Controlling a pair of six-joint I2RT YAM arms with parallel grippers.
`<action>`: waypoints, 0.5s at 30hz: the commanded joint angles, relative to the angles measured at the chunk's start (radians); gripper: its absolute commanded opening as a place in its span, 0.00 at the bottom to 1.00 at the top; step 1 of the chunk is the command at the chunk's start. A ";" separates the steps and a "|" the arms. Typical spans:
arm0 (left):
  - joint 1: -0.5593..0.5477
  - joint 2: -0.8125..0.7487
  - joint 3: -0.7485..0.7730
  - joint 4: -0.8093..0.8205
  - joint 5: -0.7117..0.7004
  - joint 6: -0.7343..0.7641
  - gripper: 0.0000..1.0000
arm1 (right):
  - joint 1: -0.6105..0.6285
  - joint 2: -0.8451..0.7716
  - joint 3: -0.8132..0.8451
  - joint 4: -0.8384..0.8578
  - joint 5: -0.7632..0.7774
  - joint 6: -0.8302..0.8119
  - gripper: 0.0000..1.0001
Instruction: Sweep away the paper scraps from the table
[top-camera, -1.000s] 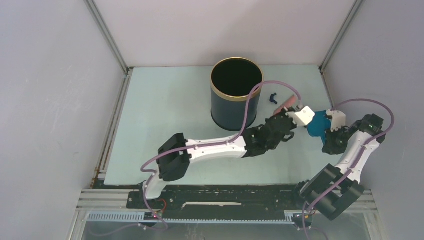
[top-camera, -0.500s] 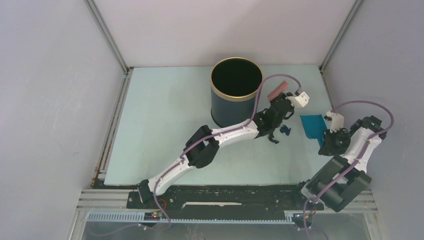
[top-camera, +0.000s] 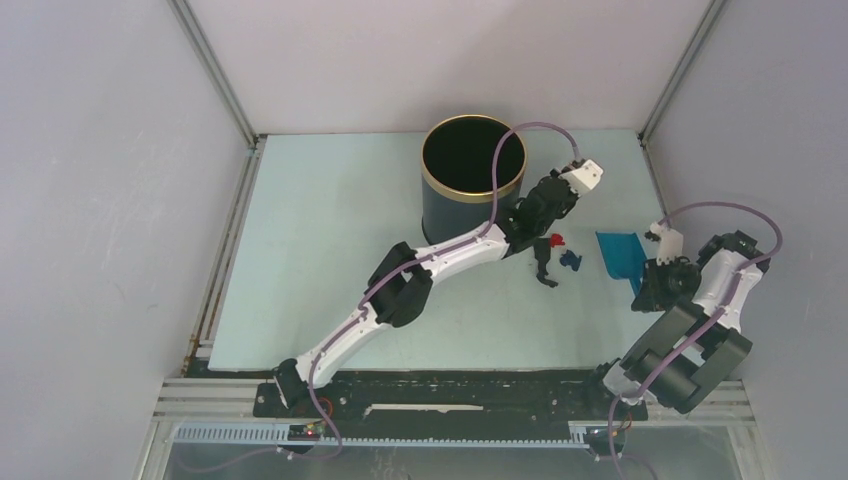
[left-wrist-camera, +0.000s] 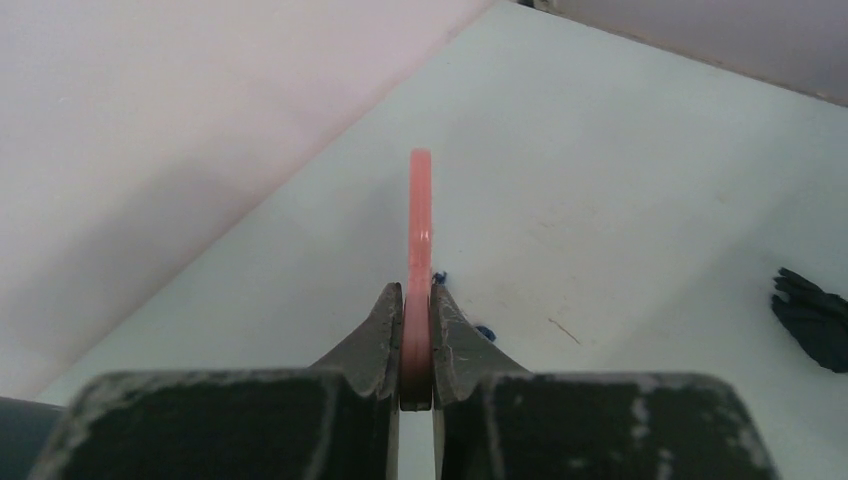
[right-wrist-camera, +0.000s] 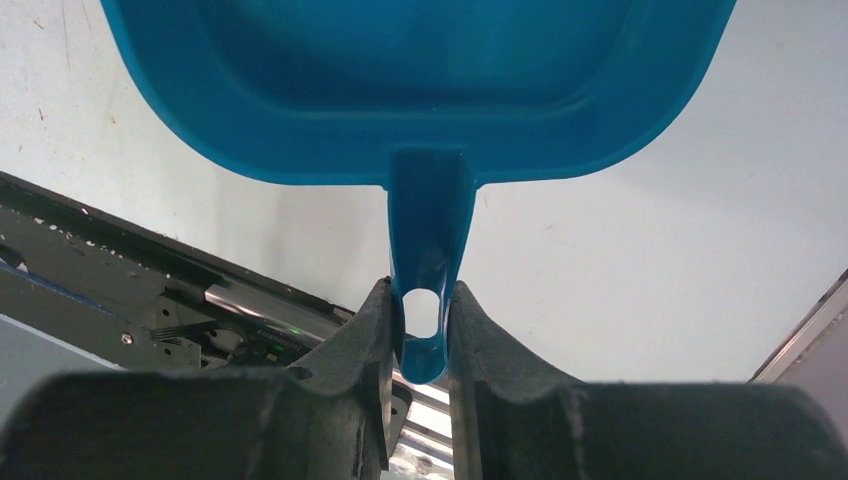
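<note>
Three paper scraps lie on the table (top-camera: 330, 250) just left of the dustpan: a red one (top-camera: 555, 240), a dark blue one (top-camera: 570, 260) and a black one (top-camera: 545, 274). My left gripper (top-camera: 558, 192) hovers behind them, beside the bin. In its wrist view the gripper (left-wrist-camera: 418, 300) is shut on the pink brush (left-wrist-camera: 419, 230), seen edge-on, with a black scrap (left-wrist-camera: 810, 318) far right. The brush is hidden in the top view. My right gripper (top-camera: 650, 275) is shut on the handle of the blue dustpan (top-camera: 620, 252). In the right wrist view the handle sits in that gripper (right-wrist-camera: 422, 300), below the dustpan's rim (right-wrist-camera: 600, 150).
A dark round bin (top-camera: 472, 185) with a gold rim stands at the back middle, touching distance from my left forearm. Grey walls close in the table at the back and both sides. A black rail strip (top-camera: 450, 385) runs along the front edge.
My left arm has stretched away from the dustpan toward the back, carrying the brush down beside the bin. The scraps now show left of the dustpan. The right gripper shifted slightly nearer with the dustpan.
</note>
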 joint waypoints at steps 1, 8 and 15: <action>-0.011 -0.036 0.021 -0.020 0.040 -0.059 0.00 | 0.014 -0.011 0.002 -0.003 -0.028 0.022 0.00; -0.011 -0.103 -0.084 -0.029 0.050 -0.118 0.00 | 0.027 -0.032 0.002 -0.005 -0.023 0.032 0.00; -0.041 -0.285 -0.367 0.035 0.086 -0.168 0.00 | 0.032 -0.068 0.002 -0.014 -0.006 0.029 0.00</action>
